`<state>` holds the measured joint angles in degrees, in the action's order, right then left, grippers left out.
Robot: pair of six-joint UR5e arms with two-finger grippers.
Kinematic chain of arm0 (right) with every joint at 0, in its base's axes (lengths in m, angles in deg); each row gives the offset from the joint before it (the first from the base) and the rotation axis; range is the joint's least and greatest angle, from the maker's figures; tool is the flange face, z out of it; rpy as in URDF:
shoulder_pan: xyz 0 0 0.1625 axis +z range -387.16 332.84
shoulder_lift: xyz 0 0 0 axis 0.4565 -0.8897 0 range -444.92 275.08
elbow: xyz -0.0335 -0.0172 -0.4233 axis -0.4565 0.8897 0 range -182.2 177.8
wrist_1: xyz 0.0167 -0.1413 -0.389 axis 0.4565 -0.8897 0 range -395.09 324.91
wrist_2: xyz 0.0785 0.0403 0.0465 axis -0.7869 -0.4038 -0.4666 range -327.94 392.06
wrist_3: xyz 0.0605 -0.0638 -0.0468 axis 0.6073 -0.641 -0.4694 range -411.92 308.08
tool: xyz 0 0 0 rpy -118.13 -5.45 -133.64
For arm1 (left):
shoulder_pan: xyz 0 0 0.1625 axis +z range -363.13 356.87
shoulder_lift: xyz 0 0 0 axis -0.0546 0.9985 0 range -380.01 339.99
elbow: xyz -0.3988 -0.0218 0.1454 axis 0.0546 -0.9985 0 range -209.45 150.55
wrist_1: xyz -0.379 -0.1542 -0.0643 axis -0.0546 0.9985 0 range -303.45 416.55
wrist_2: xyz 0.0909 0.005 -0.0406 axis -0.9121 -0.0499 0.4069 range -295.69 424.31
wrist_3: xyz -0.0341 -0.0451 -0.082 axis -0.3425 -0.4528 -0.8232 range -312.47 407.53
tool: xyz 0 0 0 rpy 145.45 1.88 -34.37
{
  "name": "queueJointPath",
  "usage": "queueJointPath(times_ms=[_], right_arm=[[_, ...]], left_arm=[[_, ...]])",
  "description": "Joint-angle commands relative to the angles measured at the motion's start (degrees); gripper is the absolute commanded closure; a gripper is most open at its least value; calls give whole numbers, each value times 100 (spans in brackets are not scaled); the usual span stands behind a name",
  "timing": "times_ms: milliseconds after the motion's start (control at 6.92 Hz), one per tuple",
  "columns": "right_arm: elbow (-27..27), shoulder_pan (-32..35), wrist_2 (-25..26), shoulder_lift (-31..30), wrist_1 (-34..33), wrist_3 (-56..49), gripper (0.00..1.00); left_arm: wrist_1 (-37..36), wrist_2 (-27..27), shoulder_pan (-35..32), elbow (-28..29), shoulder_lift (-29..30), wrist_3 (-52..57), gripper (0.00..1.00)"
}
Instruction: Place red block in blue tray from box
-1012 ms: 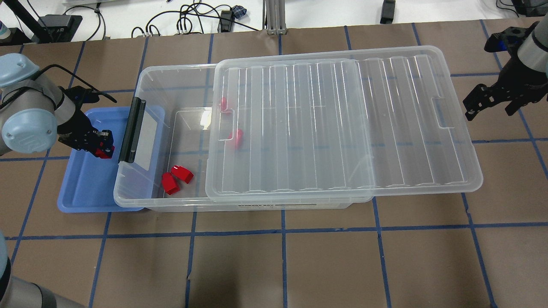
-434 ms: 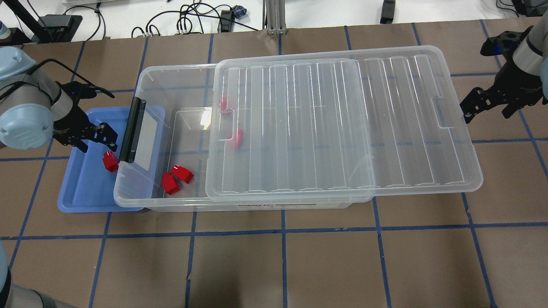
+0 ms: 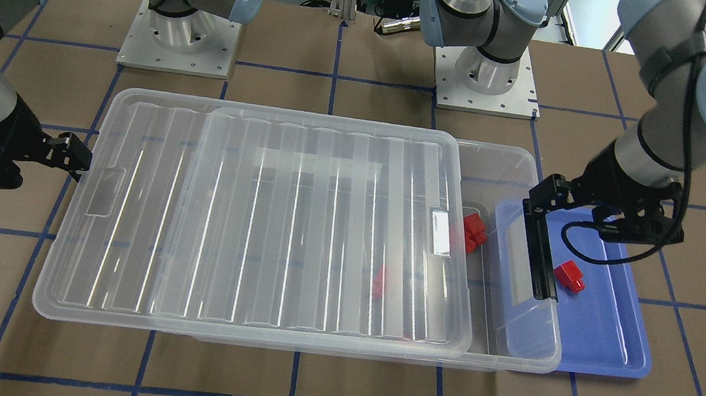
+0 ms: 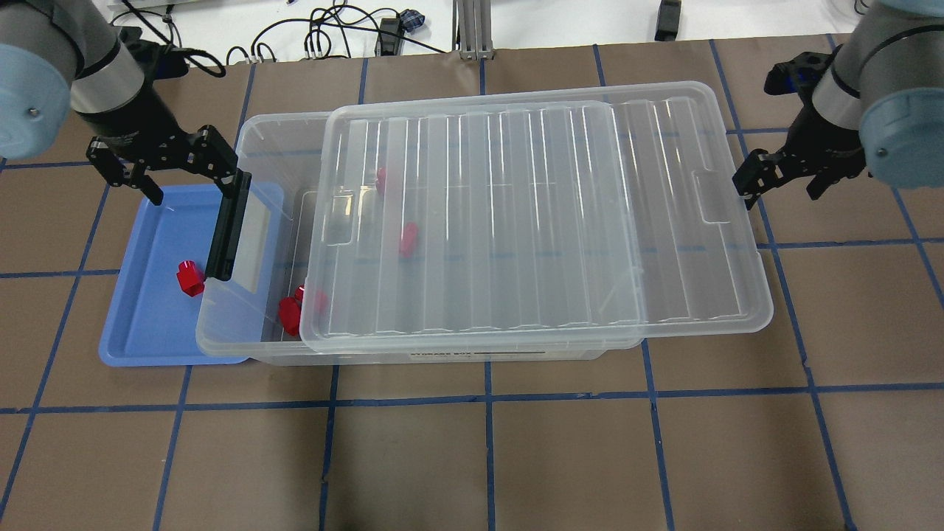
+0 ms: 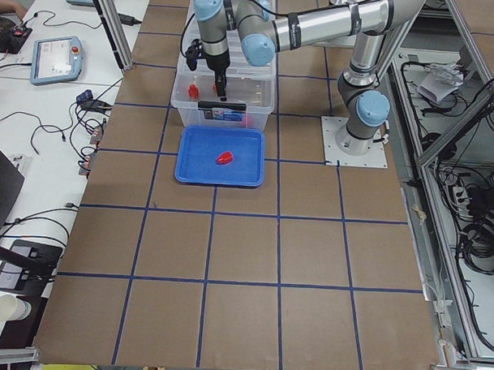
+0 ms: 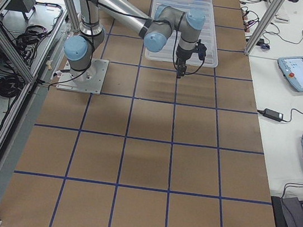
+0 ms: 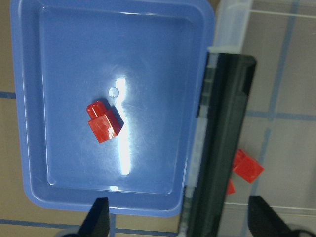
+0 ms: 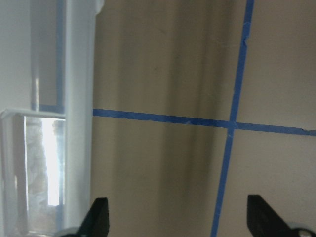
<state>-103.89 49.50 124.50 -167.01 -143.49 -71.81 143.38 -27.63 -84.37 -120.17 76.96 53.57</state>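
One red block [image 4: 189, 278] lies alone in the blue tray [image 4: 147, 324], also seen from the front [image 3: 569, 276] and in the left wrist view [image 7: 103, 121]. The box [image 4: 254, 147] stands to the tray's right, overlapping the tray edge. Its ribbed lid [image 4: 538, 214] lies shifted, leaving the left end uncovered. Four more red blocks [image 4: 291, 316] [image 4: 408, 238] [image 4: 381, 179] lie inside the box. My left gripper [image 4: 188, 177] is open and empty above the tray's far edge. My right gripper [image 4: 780, 184] is open at the lid's right short edge.
The box's black latch bar [image 4: 228, 225] hangs over the tray's right side, right beside the left gripper's near finger. Brown paper with blue tape lines [image 4: 487, 442] covers the table. Cables lie beyond the far edge [image 4: 332, 37].
My left gripper let go of the red block, which now lies in the tray, then opened and rose toward the far side. The lid slid left, with my right gripper following its right edge.
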Motion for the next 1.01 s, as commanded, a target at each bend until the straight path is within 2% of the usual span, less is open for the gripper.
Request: queueJointPath(times_ms=[0,289,578,723,867], right_arm=[[35,742,1,0,-75,468,0],[35,929,-8,0,-76,548,0],[131,956,1,17,-102,548,0],[428,956,36,-78,-15,565,0],[918,991,28,-262,534,748,0]], left_arm=[[89,-8,-890,72,-379,-618,0],[193,35,-1297,-33,-634,-789,0],[395,71,-1097,150,-784,-727,0],[527,201,-765,308,-750,-727,0],[746,272,-709,335,-776,-718,0]])
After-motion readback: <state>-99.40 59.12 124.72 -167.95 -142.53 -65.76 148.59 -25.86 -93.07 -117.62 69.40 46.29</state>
